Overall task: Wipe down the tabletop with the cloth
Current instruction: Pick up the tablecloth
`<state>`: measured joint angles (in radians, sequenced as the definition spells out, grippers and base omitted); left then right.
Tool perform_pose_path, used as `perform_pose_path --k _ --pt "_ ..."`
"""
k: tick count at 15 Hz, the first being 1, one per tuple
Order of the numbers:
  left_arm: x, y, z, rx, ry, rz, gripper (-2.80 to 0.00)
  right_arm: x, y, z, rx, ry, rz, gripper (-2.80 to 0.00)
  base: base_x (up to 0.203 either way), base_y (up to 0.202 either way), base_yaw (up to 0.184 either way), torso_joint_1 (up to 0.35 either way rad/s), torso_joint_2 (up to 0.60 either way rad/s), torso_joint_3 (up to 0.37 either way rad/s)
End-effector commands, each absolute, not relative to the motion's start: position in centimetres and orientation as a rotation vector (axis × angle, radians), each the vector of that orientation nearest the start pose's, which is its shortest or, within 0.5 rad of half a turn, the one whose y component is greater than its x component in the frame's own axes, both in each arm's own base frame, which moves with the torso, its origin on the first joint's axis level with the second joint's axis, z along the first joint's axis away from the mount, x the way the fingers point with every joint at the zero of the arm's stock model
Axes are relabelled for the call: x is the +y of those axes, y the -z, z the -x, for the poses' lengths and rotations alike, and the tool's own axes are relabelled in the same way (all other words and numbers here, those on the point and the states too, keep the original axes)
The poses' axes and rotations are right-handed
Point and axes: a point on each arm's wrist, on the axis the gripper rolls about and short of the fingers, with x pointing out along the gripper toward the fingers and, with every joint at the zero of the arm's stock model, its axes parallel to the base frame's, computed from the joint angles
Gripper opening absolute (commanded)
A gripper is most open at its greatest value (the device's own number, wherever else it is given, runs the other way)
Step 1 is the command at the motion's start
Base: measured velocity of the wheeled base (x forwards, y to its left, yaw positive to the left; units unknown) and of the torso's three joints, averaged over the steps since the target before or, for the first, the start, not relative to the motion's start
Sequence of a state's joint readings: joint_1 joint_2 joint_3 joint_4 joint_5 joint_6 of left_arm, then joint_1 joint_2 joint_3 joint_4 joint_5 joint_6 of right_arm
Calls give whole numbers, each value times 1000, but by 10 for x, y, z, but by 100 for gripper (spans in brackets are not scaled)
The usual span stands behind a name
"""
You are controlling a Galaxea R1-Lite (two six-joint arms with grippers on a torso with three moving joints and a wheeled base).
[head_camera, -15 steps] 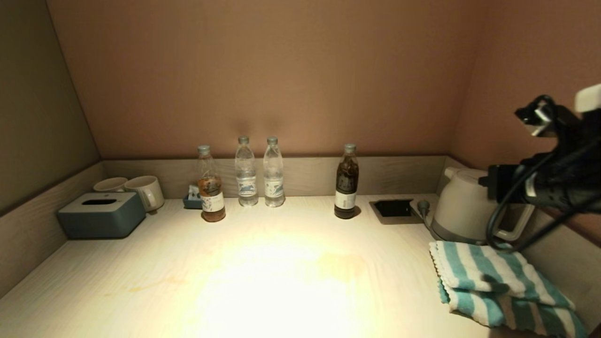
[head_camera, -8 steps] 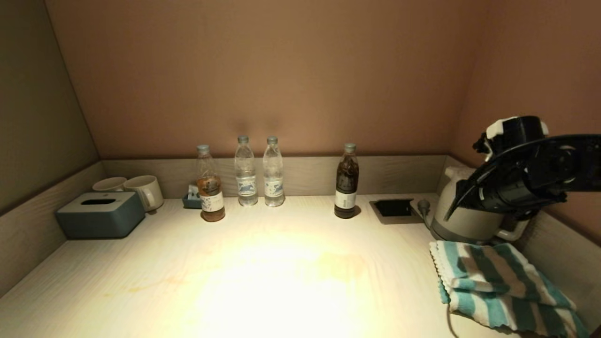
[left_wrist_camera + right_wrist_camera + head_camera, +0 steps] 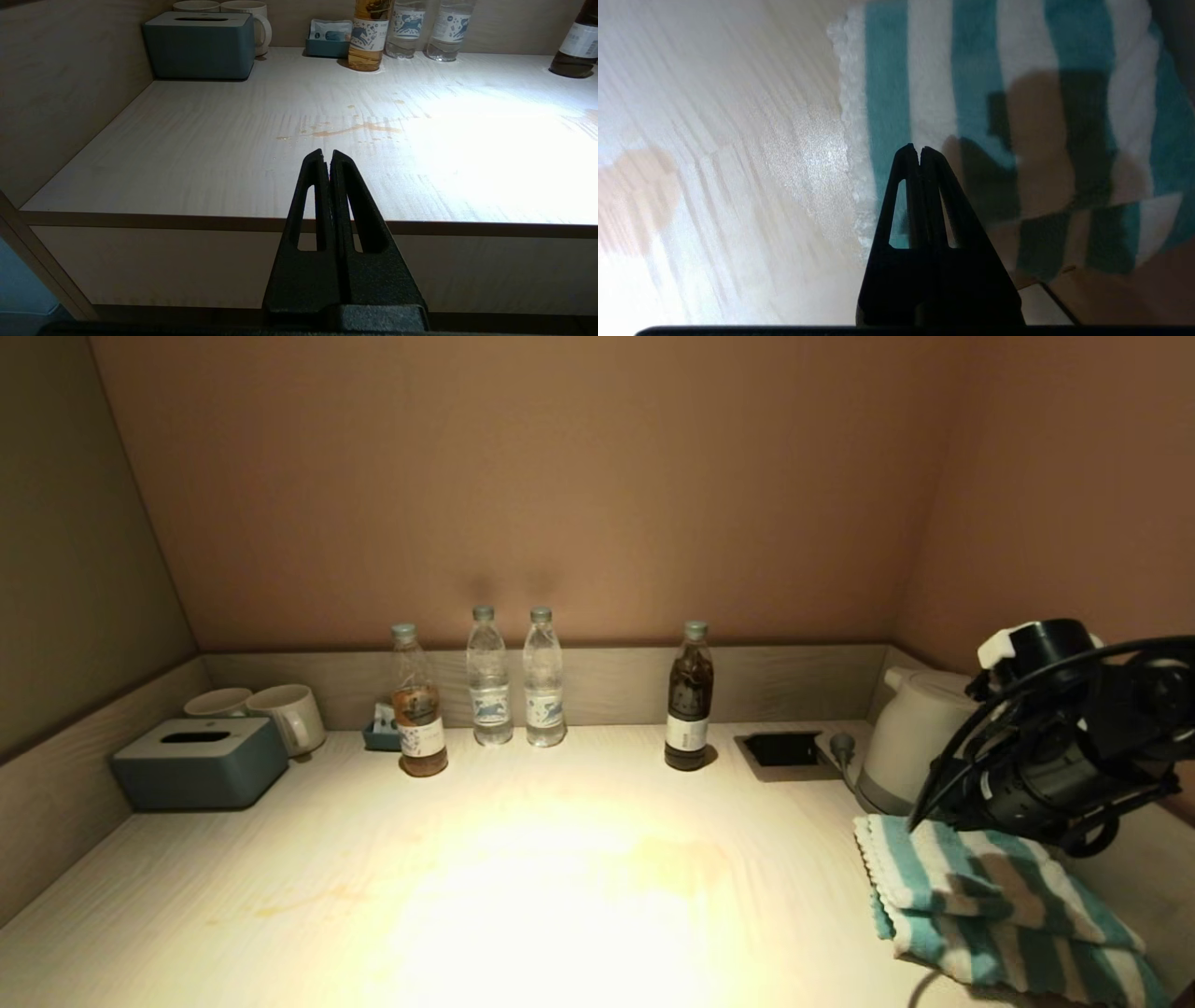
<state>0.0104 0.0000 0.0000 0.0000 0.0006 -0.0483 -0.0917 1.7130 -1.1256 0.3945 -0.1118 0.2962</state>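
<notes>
The teal-and-white striped cloth lies folded at the right front of the pale wood-grain tabletop. My right arm hangs above the cloth; its fingertips are hidden in the head view. In the right wrist view the right gripper is shut and empty, pointing down over the cloth near its scalloped left edge, still above it. The left gripper is shut and empty, parked in front of the tabletop's front edge. An orange-brown spill marks the surface.
A white kettle stands behind the cloth, beside a black recess. Several bottles line the back rim, with a dark bottle to their right. A grey-blue tissue box and two mugs sit at the back left.
My right arm has swung down from high beside the kettle to just over the cloth, turning its wrist downward. The cloth and the left arm have not moved.
</notes>
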Motion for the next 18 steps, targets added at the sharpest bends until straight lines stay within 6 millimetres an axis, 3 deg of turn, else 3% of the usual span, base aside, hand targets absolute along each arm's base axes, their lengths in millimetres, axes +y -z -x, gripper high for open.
perform_pose_path --k 1,2,7,18 --pt "0 -76 23 1 -12 49 -280 -33 -176 -270 961 356 -278 -280 0 0 0 0 0 0" --pt "0 -76 23 1 -12 49 -280 -39 -170 -267 982 378 -291 0 0 0 0 0 0 0" --pt "0 -76 23 1 -12 49 -280 -50 -160 -265 1007 436 -347 0 0 0 0 0 0 0" --pt "0 -76 23 1 -12 49 -280 -61 -127 -286 1071 552 -553 0 0 0 0 0 0 0"
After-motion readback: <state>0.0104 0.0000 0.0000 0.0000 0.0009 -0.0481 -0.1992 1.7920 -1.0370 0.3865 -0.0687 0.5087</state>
